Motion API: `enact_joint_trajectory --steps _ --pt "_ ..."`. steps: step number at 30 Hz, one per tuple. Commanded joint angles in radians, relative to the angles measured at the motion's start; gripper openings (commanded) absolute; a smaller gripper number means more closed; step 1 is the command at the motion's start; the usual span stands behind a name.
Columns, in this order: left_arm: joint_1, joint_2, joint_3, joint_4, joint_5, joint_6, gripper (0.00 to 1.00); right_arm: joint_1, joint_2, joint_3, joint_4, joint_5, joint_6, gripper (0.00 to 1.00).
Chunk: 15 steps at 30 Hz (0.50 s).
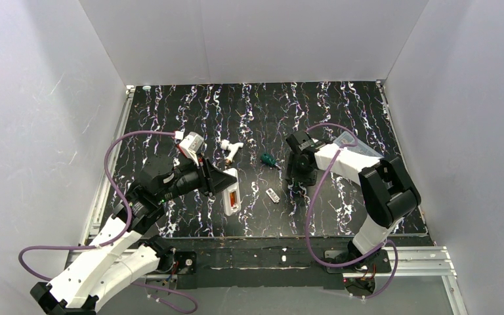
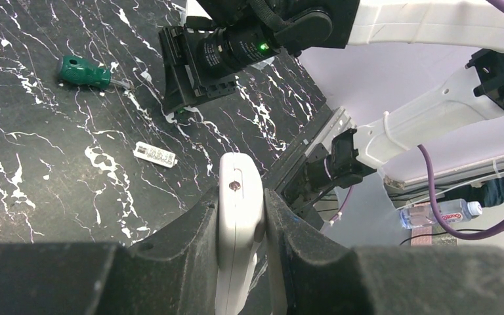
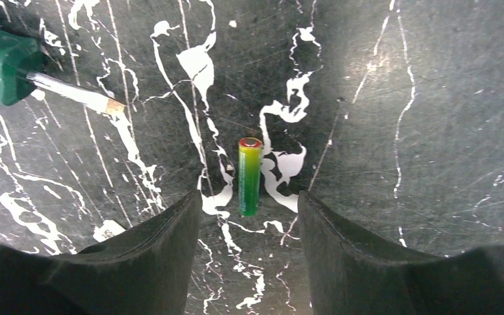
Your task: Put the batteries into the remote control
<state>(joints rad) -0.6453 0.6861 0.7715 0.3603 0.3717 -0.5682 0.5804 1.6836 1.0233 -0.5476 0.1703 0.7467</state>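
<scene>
gripped remote control (image 2: 239, 172) in closed left gripper (image 2: 241, 205); straddled loose battery (image 3: 250, 176) with parted, empty right gripper (image 3: 249, 200).

High rear overview; close wrist views share screwdriver (image 2: 84, 72).

White remote (image 2: 239, 197) bay-up; green-yellow battery (image 3: 250, 176) upright
</scene>
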Motion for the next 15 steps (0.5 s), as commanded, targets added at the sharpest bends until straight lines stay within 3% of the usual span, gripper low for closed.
enact_joint_trajectory --steps 1,6,15 --pt "-0.004 -0.017 0.008 0.032 -0.003 0.014 0.00 -0.005 -0.042 0.044 -0.051 0.059 -0.057 0.63" --pt "-0.003 -0.017 0.007 0.025 -0.005 0.018 0.00 -0.020 -0.022 0.064 -0.066 -0.032 -0.074 0.60" --pt "-0.003 -0.033 0.007 0.005 -0.014 0.027 0.00 -0.021 0.011 0.041 -0.063 -0.082 0.078 0.52"
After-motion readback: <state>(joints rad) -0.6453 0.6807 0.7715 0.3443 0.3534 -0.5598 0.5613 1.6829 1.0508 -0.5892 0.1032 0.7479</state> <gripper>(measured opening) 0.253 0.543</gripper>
